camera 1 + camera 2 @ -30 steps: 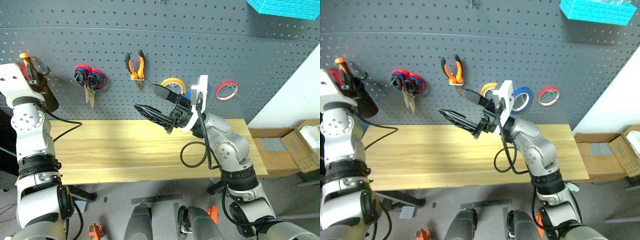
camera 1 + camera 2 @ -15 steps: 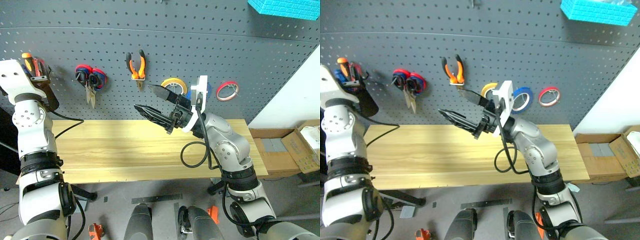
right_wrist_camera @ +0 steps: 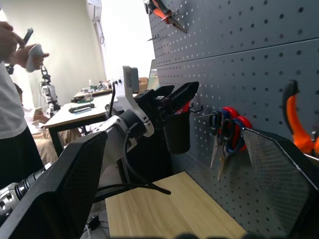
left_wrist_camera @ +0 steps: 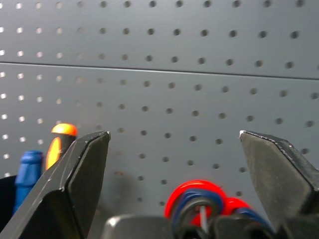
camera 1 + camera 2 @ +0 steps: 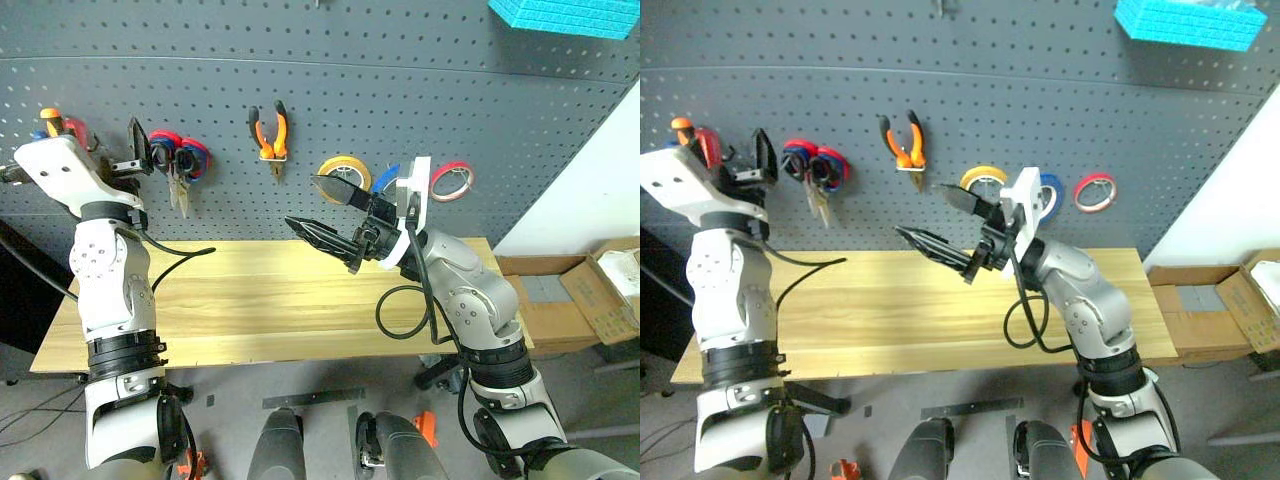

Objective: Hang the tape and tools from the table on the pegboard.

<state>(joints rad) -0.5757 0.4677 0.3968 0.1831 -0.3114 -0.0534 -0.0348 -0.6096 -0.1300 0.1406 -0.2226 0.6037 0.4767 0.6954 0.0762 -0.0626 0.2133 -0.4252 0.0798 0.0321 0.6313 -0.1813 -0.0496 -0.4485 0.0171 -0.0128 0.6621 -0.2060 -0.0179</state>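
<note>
Dark grey pegboard (image 5: pixel 420 90) fills the wall behind a light wood-grain table (image 5: pixel 250 300), and it is the landmark for everything here. Hanging on it in a row are red-and-blue-handled scissors (image 5: pixel 178 160), orange-and-black pliers (image 5: pixel 271 135), a yellow roll of tape (image 5: pixel 348 170), a thin blue ring of tape (image 5: pixel 1050 192) and a red roll (image 5: pixel 453 180). At the board's left end a dark cup (image 3: pixel 177 132) holds an orange-tipped handle (image 4: pixel 61 144) and a blue-tipped one (image 4: pixel 27 167). The left gripper (image 5: pixel 135 160) is raised at the pegboard's left end, just beside the scissors and the cup, its two black fingers spread wide and holding nothing. The right gripper (image 5: pixel 325 210) hangs in front of the pegboard's middle, below the pliers and just left of the yellow roll, also spread wide and empty, pointing leftward along the board. The blue tape and the pliers already hang on their hooks, long axis of the pliers vertical. No loose tool can be seen on the tabletop, so the task looks close to finished. Judging by position, the left arm is nearer the cup and scissors, the right arm nearer the pliers and tapes.
</note>
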